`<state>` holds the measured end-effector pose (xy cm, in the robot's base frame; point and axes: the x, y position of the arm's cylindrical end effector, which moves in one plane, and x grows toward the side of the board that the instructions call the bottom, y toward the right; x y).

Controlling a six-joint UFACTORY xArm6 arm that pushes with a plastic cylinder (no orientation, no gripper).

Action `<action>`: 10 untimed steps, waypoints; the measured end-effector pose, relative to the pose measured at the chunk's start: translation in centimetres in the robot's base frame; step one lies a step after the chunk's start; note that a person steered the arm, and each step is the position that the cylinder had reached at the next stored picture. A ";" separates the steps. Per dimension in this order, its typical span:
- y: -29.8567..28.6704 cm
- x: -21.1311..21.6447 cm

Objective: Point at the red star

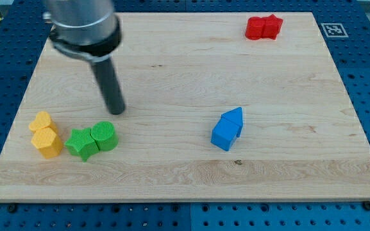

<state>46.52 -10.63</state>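
Observation:
Two red blocks sit touching at the view's top right: the left one (255, 28) and the right one (272, 26); which of them is the star I cannot tell for sure. My tip (115, 111) rests on the board at the left, far from the red blocks, just above the green blocks.
A green star (81, 143) touches a green cylinder (104, 135) at the lower left. A yellow heart (42, 121) and a yellow hexagon (47, 142) sit at the far left. Two blue blocks (227, 129) touch right of centre. The wooden board (185, 70) lies on a blue pegboard.

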 end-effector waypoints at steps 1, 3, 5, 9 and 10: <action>5.1 -1.8; 16.0 -6.3; 29.3 -10.1; 37.5 -20.3; 36.9 -22.0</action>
<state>24.49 26.24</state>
